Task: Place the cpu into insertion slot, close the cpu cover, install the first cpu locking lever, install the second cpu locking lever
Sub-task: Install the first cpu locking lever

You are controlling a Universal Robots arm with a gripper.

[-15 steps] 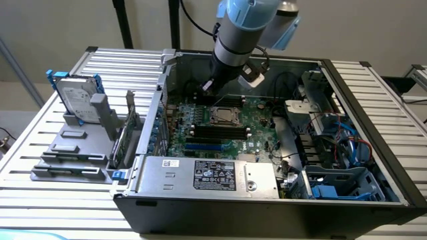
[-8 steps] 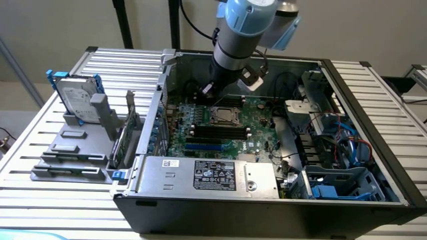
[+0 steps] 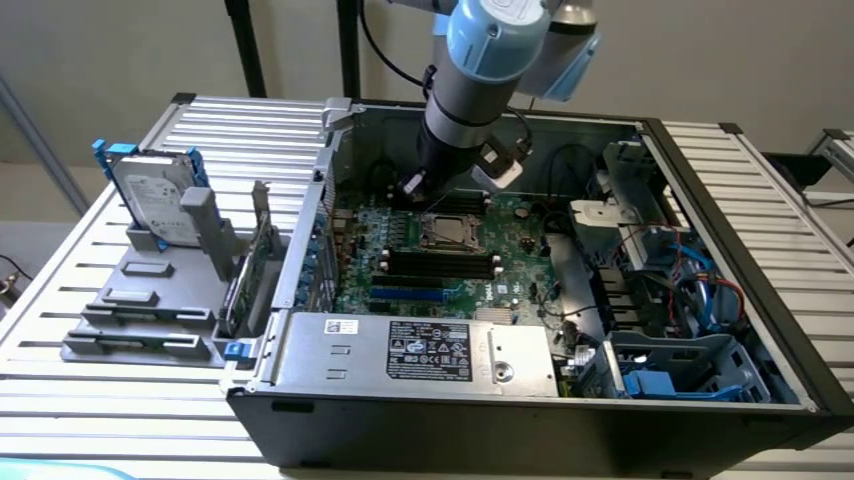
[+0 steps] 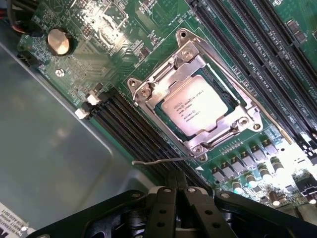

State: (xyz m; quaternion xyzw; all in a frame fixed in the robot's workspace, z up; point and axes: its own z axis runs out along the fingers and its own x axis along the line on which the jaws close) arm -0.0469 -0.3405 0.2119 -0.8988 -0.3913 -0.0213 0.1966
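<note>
One tool [image 4: 177, 174] reaches in from the wrist view's near edge, its two black fingers pressed together with nothing between them. Just beyond the fingertips lies the thin bent end of the near lever [image 4: 156, 161], a silver wire crossing a bank of black memory slots [image 4: 130, 126]; I cannot tell whether the tool touches it. Past those slots sits the cover [image 4: 190, 62], a silver metal frame, lying flat and closed. Through its square window shows the cpu [image 4: 194, 109], pale metal with printed lettering, seated in the slot [image 4: 221, 94], whose dark edge peeks out between chip and frame. Along the cover's farther side runs the far lever [image 4: 257, 106], a straight thin rod reaching out over the green board [image 4: 124, 29]. Farther off, a round coin battery [image 4: 58, 41] shines on the board.

In the exterior view, nearest is the dark wall of an open computer case [image 3: 534, 425], lying on its side on a slatted metal tabletop [image 3: 80, 400]. Inside, a silver power supply [image 3: 414, 350] comes first, then the board, with the cpu at its middle. The pale blue arm [image 3: 481, 60] comes down from above, and the tool [image 3: 411, 190] hangs just beside the cpu. At the exterior view's left, a drive [image 3: 147, 195] stands upright in a grey rack.
</note>
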